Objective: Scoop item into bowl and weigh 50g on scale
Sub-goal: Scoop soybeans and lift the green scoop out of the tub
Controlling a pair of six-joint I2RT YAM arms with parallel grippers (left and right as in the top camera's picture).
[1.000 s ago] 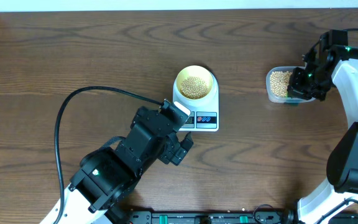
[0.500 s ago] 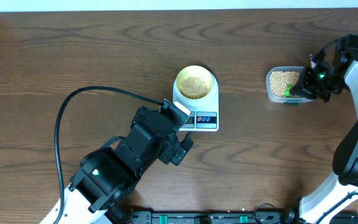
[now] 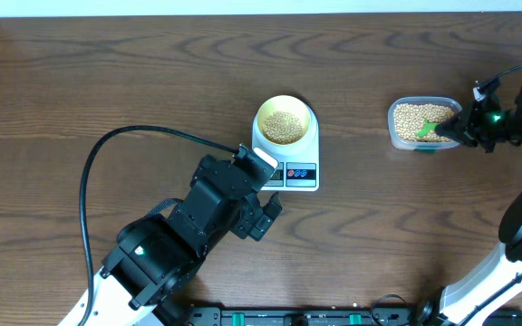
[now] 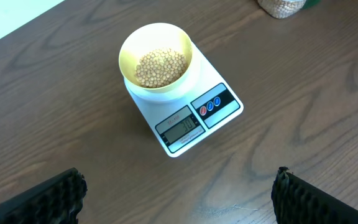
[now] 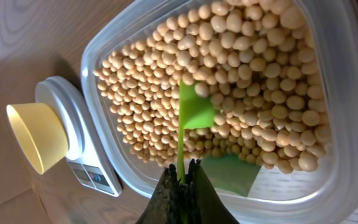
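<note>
1. The scale (image 3: 310, 154) sits mid-desk, and the bowl (image 4: 135, 43) stands on its far half. A layer of beans (image 4: 160, 66) lies in the bowl. The display and three buttons on the near edge are uncovered.
2. A clear tub (image 3: 395, 138) sits well to the right of the scale with bare wood between them. It holds the main heap of beans (image 5: 253, 74).
3. The right claw (image 5: 180, 171) is pressed together on the thin handle of a green scoop (image 5: 194, 112). It reaches in over the tub's right rim, and the scoop's blade lies on the beans inside the tub.
4. A green patch (image 5: 229, 174) shows through the tub's near wall. It may be a lid or mat under the tub, but the view does not settle it.
5. The left claw (image 4: 179, 176) is spread wide and holds nothing. It hangs over the desk (image 3: 107, 72) just near-left of the scale, and its arm partly overlaps the scale's near-left corner in the overhead view.
6. A black cable (image 3: 93, 163) arcs from the left arm out over the wood on the left.
7. The desk's far edge meets a white strip. Between that edge and the scale and tub lies a broad band of open wood, which also runs across the far left. A black rail (image 3: 297, 317) lines the near edge.
</note>
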